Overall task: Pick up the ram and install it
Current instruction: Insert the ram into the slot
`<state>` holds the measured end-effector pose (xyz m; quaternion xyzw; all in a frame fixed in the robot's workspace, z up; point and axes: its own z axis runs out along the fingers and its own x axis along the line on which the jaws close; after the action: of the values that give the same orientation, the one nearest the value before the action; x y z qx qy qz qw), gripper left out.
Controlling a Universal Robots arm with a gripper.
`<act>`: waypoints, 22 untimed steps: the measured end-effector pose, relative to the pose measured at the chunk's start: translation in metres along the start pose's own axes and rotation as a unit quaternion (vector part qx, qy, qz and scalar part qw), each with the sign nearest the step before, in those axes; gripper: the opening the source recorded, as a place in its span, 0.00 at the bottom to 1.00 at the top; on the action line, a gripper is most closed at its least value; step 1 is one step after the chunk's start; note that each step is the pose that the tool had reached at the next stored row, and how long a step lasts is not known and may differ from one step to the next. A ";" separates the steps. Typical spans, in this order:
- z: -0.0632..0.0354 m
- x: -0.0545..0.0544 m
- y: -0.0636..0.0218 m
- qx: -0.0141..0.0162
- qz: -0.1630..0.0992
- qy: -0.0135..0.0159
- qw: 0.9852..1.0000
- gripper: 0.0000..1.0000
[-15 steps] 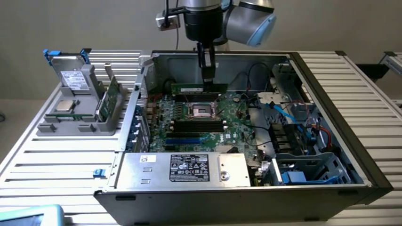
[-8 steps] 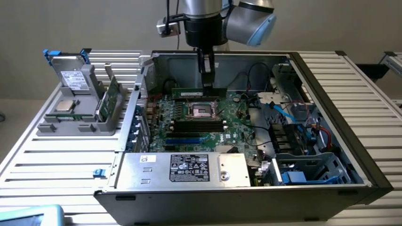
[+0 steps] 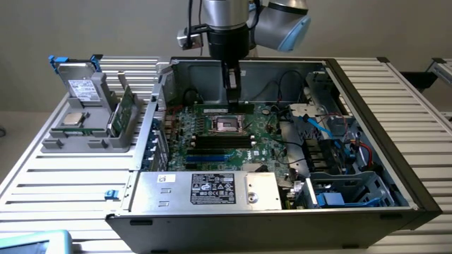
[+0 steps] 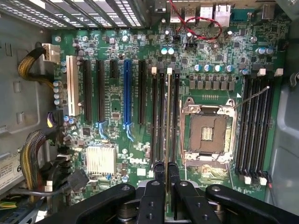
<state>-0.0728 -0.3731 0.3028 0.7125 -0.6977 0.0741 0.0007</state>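
Half done, by my reading: the tool (image 4: 167,170) clenches the ram (image 4: 168,126) edge-on over the motherboard (image 4: 117,116) slots (image 4: 155,116), not yet seated.

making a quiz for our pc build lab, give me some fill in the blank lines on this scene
1. The gripper is shut on the thin edge of the ____.
2. The processor socket on the motherboard is ____.
3. The grey holder stands on the exterior view's ____ of the computer case.
4. Among the black expansion slots, one long slot is coloured ____.
Missing words: ram; empty; left; blue.
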 end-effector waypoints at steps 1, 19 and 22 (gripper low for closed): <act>0.0018 0.000 0.0002 0.000 0.000 0.000 1.000 0.14; 0.0137 0.001 0.0016 0.000 -0.001 0.009 1.000 0.14; 0.0154 -0.002 0.0018 0.000 -0.002 0.021 1.000 0.14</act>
<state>-0.0730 -0.3726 0.2872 0.7124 -0.6960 0.0886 0.0154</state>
